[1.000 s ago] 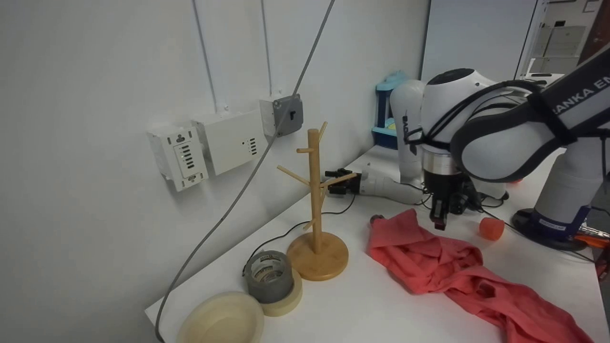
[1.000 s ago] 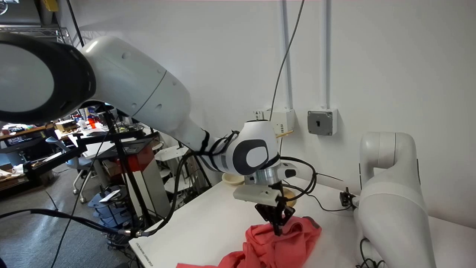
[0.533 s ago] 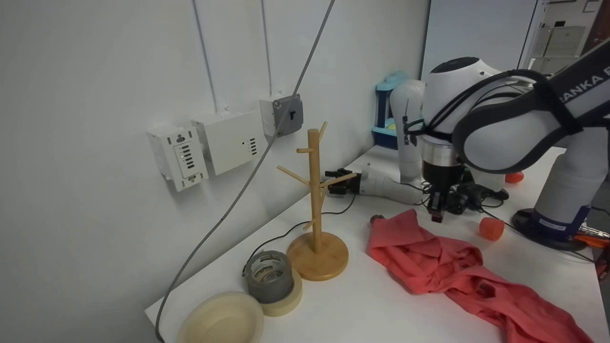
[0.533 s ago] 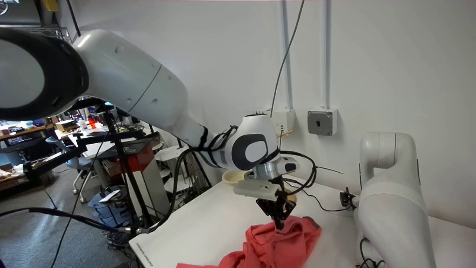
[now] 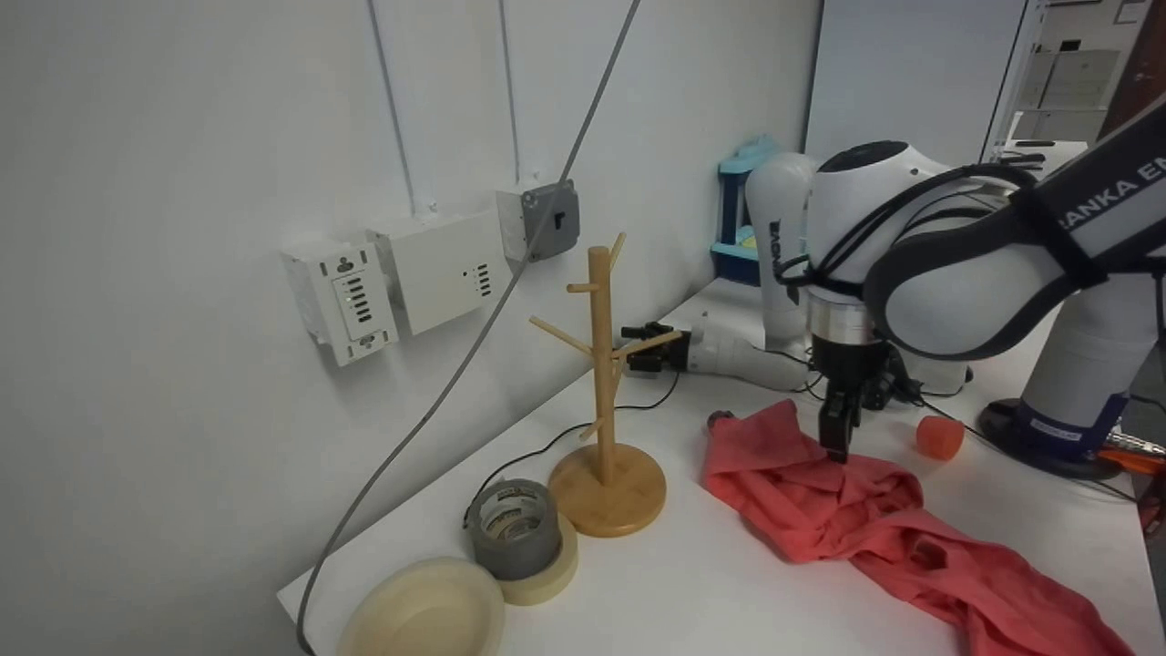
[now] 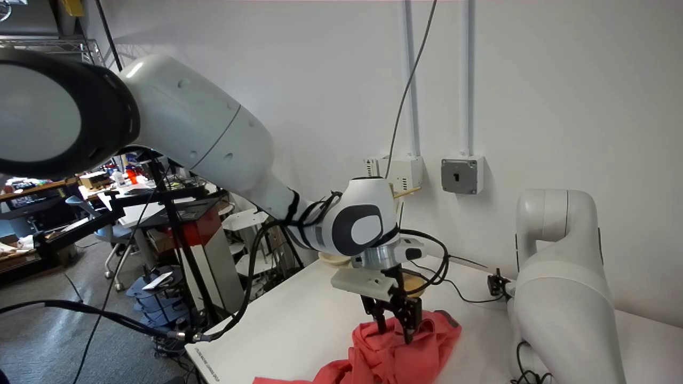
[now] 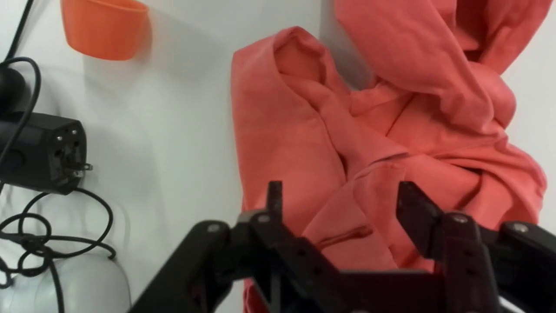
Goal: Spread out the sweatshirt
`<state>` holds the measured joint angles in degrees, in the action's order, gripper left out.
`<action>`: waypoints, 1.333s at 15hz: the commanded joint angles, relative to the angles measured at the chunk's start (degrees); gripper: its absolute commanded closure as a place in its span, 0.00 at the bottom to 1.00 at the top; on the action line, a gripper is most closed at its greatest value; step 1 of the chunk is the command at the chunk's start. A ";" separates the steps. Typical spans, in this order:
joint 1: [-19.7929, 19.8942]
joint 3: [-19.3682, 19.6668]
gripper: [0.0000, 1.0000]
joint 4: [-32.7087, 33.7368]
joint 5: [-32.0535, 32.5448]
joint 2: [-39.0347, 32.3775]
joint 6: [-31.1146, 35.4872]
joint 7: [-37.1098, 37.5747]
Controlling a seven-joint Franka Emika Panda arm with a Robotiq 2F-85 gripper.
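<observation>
Wrist view: close, down past black two-fingered gripper (image 7: 340, 195) onto coral-red fabric sweatshirt (image 7: 382, 134). Exterior view: farther, down along white wall (image 5: 209, 182). Exterior view: facing wall past white-and-black arm (image 6: 205, 125). Both exterior views share sweatshirt.

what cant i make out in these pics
Sweatshirt: cut off by the bottom edge in both exterior views.
Bowl: cut by the bottom edge in an exterior view.
Mug tree: mostly hidden by the arm in an exterior view.
Grey tape: lettering too small in an exterior view.
Jaws: blurred in the wrist view; whether they touch the sweatshirt is unclear in every view.
</observation>
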<state>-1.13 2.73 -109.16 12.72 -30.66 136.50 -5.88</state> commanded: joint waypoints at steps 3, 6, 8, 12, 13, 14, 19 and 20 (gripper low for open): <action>0.44 -0.80 0.04 0.79 -1.76 -1.71 1.52 1.22; 0.57 -1.08 0.30 1.17 -2.23 -2.31 2.37 1.00; 0.63 -1.15 0.46 1.47 -2.58 -2.88 3.07 0.96; 0.72 -1.21 0.77 1.69 -3.13 -3.56 4.01 0.75; 0.70 -1.21 0.84 1.75 -3.16 -3.70 4.19 0.75; 0.71 -1.24 0.93 1.82 -3.19 -3.83 4.34 0.72; 0.62 -1.21 0.99 1.36 -3.12 -3.79 4.91 0.82; 0.28 -0.81 0.99 1.22 -2.61 -3.65 5.19 1.34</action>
<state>-1.13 2.09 -108.36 10.65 -33.99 140.70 -5.33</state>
